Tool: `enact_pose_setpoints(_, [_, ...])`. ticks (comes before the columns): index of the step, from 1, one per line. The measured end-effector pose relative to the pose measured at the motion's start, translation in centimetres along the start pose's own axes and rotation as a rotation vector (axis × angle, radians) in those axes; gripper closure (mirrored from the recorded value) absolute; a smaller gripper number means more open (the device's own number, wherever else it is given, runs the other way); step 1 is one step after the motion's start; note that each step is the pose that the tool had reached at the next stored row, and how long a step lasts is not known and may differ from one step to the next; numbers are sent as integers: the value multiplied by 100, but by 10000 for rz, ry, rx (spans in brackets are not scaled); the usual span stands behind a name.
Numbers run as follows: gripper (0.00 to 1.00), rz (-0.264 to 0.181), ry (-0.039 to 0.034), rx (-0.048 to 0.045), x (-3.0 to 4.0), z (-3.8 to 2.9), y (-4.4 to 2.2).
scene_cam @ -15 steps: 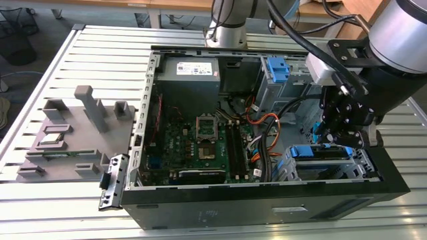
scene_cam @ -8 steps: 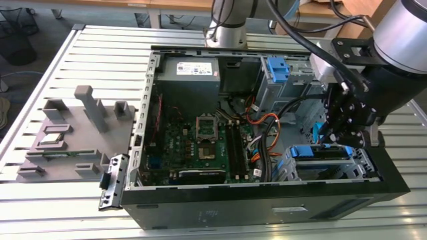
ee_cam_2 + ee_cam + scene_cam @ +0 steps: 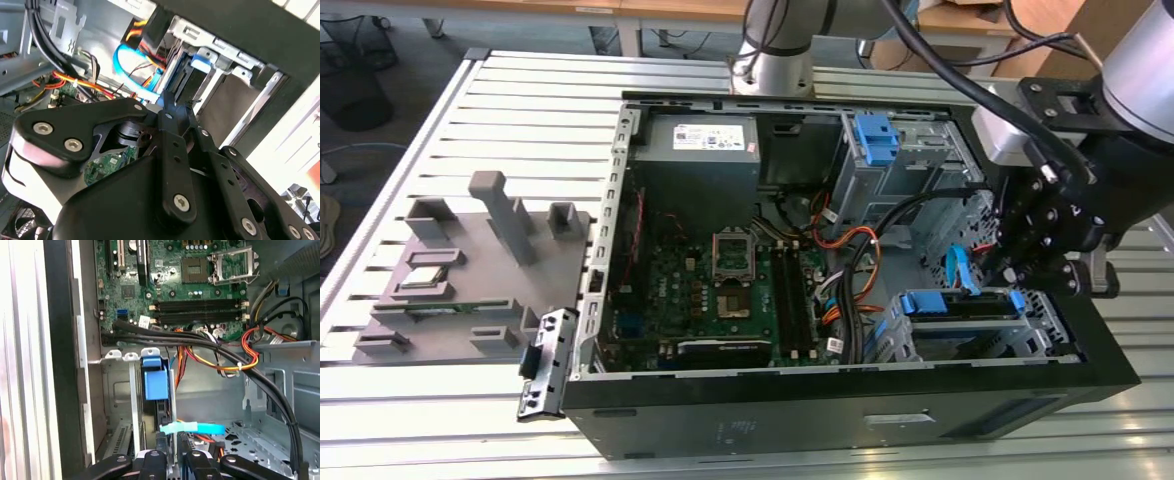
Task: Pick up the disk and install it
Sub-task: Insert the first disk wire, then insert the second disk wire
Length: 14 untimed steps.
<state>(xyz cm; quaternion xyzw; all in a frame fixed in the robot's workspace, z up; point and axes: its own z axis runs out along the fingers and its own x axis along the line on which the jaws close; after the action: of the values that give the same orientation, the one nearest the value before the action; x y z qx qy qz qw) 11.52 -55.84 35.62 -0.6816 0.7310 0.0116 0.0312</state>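
One gripper (image 3: 171,452) narrow and empty, drive cage (image 3: 120,390) just ahead; risks: light-blue cable (image 3: 195,428) beside gripper snagging, disk jamming if tilted

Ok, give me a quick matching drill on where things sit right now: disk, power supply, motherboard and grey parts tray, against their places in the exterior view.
Things:
1 disk
2 power supply
3 motherboard
4 grey parts tray

Places:
A on the slatted table, at the exterior view's left of the case
B middle of the case floor
C in the drive cage, at the case's lower right in the exterior view
D the case's upper left corner in the exterior view

Pairs: 1-C, 2-D, 3-B, 4-A
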Motion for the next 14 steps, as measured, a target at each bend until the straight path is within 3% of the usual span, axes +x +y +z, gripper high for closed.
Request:
enact_pose_setpoints(3, [76, 16, 0, 1, -3, 1, -37])
enact_pose_setpoints(14, [76, 38, 1, 0, -18, 3, -40])
